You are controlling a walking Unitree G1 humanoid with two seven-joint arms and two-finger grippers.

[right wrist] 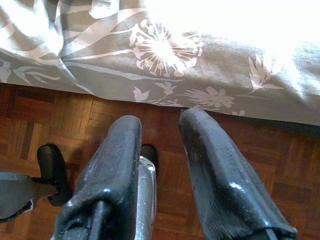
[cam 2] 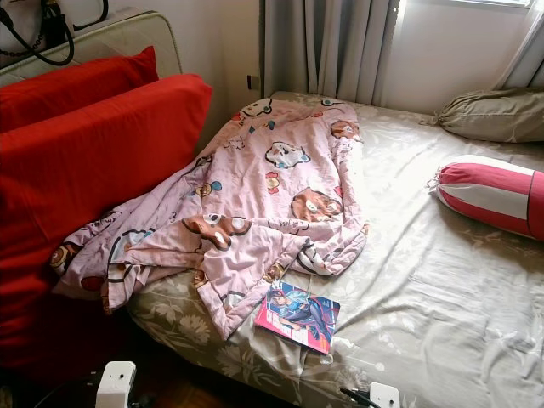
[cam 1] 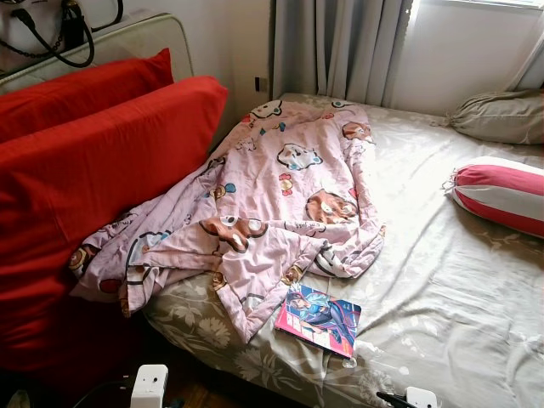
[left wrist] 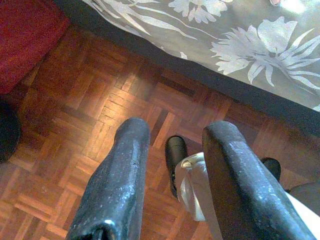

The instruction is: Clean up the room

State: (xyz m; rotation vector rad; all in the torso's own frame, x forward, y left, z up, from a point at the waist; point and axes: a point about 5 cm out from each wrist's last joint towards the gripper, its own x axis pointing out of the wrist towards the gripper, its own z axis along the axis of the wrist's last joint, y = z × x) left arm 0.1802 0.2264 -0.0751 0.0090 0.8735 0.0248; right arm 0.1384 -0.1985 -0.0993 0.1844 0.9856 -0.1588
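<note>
A crumpled pink cartoon-print blanket (cam 1: 280, 195) lies across the left half of the bed, one corner hanging over the front edge. A colourful magazine (cam 1: 319, 317) rests flat on the grey floral sheet (cam 1: 442, 289) just below the blanket, close to the bed's front edge. Both arms hang low in front of the bed. My left gripper (left wrist: 176, 127) is open over the parquet floor (left wrist: 75, 115) with nothing between its fingers. My right gripper (right wrist: 160, 119) is open too, pointing at the floor beside the sheet's hanging edge (right wrist: 165, 65).
Two big red cushions (cam 1: 93, 170) lean against the bed on the left. A red-and-white striped bolster (cam 1: 501, 194) and a beige pillow (cam 1: 501, 115) lie at the right. Grey curtains (cam 1: 340, 47) hang behind the bed. A bag with black straps (cam 1: 51, 34) sits at the top left.
</note>
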